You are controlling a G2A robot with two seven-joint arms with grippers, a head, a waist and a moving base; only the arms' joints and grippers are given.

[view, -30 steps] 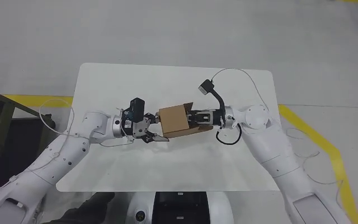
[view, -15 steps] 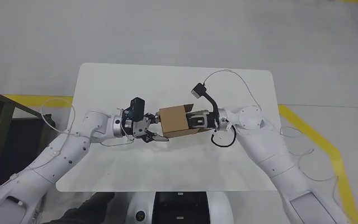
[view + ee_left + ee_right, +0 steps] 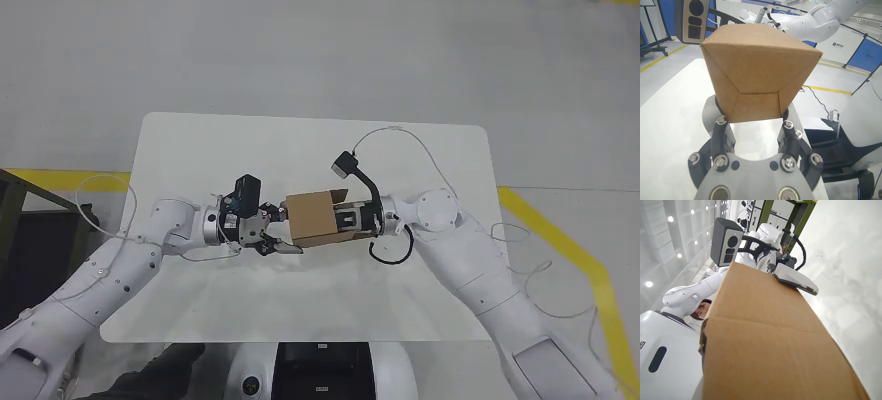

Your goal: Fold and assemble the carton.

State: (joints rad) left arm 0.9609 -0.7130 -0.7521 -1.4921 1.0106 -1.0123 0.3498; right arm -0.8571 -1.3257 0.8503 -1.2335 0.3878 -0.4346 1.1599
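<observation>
Carton held end to end over the worktop's middle

The brown carton [image 3: 308, 218] lies on its side over the middle of the white worktop [image 3: 400, 290], and both arms meet it there. The left pincer [image 3: 279, 230] is at the carton's closed end. It is spread wide, with its fingers [image 3: 707, 113] set against that end's two opposite sides, so it holds the carton between them. The closed end's flaps lie folded flat, and their seams show in the left wrist view. The right pincer [image 3: 345, 218] reaches into the carton's opposite, open end, between the raised flaps. I cannot tell whether it is wide or narrow.
</observation>
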